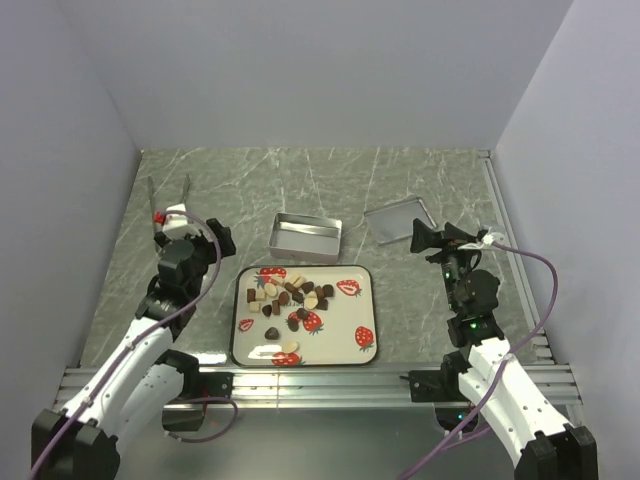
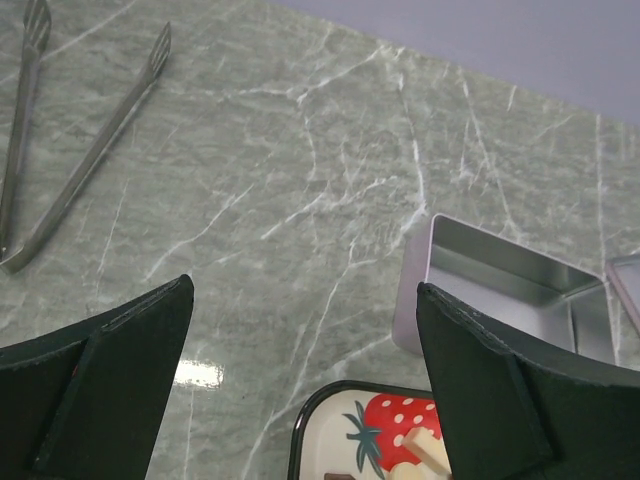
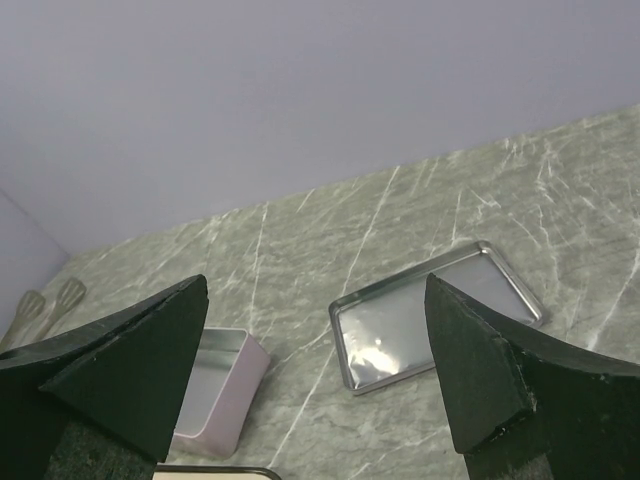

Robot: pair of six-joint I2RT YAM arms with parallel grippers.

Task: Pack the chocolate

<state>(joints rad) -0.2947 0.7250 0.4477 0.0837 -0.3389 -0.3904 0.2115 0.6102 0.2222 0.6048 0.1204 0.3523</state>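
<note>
In the overhead view, at the left of the frame, you had a pair of metal tongs (image 1: pixel 167 195) lying on the marbled table (image 1: pixel 330 175). Your left gripper (image 1: pixel 172 225) sat just below them, its jaws spread wide with nothing between them. Toward the centre, the chocolate (image 1: pixel 290 293) lay loose on the strawberry-print tray (image 1: pixel 240 345). The pieces were dark brown, light brown and cream, most of them bunched in the tray's upper half and a few nearer its bottom edge. Just above the tray's top edge sat an open metal tin (image 1: pixel 305 250). To the right of it and apart from it, a flat metal lid (image 1: pixel 400 220) lay on the table. At the right of the frame, your right gripper (image 1: pixel 425 238) was likewise spread wide and held nothing, by the lid's lower right corner.
</note>
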